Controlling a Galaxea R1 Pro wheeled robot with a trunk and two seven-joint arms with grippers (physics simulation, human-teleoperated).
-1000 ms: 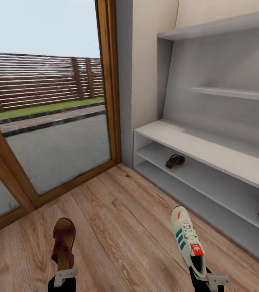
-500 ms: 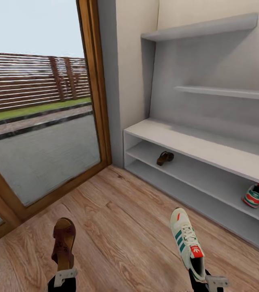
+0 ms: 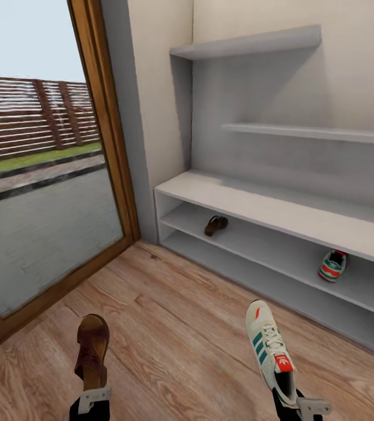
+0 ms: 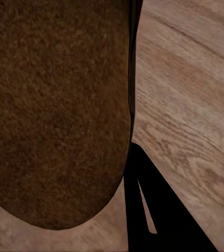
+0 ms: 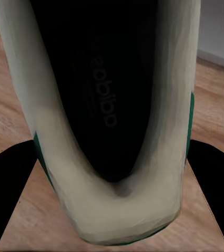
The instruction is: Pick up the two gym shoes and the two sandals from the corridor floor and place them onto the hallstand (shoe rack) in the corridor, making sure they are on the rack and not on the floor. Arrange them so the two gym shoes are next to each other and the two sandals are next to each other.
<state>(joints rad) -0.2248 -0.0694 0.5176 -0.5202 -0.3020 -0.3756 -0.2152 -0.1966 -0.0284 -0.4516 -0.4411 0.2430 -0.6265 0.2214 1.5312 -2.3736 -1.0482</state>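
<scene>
At the far left, a wood-framed glass door (image 3: 40, 175) looked out on a paved yard and a slatted fence. Near the bottom left of the head view, the left gripper (image 3: 93, 399) was closed on the heel of a brown sandal (image 3: 92, 349), held above the wood-grain corridor floor (image 3: 175, 327) with its toe pointing away; the left wrist view showed its brown surface (image 4: 57, 110) close up. Right of it, the right gripper (image 3: 295, 403) clamped the heel of a white gym shoe (image 3: 270, 348) with green stripes, also off the floor. Farther right stood the pale grey hallstand (image 3: 280, 213). On its shelf lay the second sandal (image 3: 215, 224) at the left and the second gym shoe (image 3: 332, 265) well apart at the right.
</scene>
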